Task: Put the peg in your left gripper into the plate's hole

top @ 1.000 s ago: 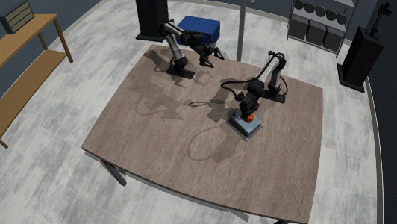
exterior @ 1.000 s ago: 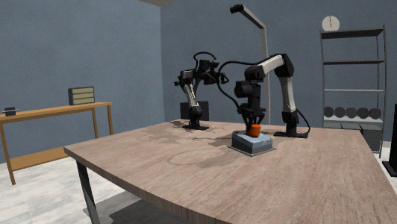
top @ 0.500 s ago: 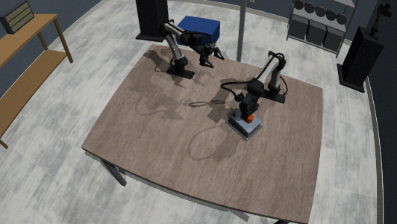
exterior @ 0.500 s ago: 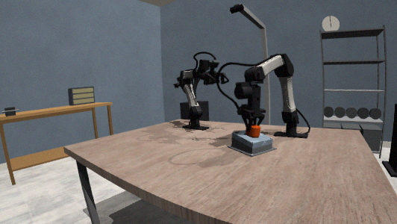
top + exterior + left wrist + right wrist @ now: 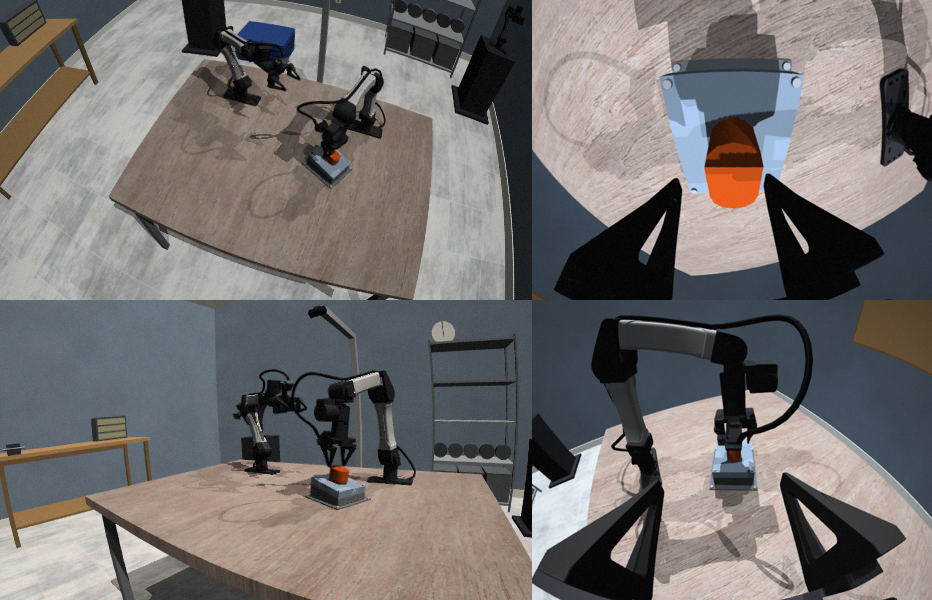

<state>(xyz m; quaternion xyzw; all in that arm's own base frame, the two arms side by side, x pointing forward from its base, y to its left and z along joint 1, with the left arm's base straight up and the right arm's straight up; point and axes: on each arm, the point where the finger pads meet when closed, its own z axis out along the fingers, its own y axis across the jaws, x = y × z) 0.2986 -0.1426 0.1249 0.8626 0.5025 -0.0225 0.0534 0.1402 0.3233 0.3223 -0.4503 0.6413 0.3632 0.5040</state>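
Observation:
The orange peg (image 5: 333, 158) (image 5: 339, 475) (image 5: 734, 184) (image 5: 734, 456) stands roughly upright at the middle of the blue-grey plate block (image 5: 351, 489) (image 5: 690, 138) (image 5: 733, 477). Part of it sticks up above the top face. The hole is hidden by the peg, and how deep the peg sits cannot be seen. My left gripper (image 5: 337, 465) (image 5: 722, 182) is open just above the peg. In the left wrist view its fingers stand on either side of the peg, a gap showing at the left finger and a narrow one at the right. My right gripper (image 5: 292, 84) (image 5: 722, 483) is open and empty, away from the plate.
The plate block sits on a thin base with screws at its corners, on the wooden table (image 5: 210, 200) (image 5: 225, 540). The left arm's base (image 5: 367, 129) (image 5: 893, 119) stands beside it. Arm shadows fall across the block and table.

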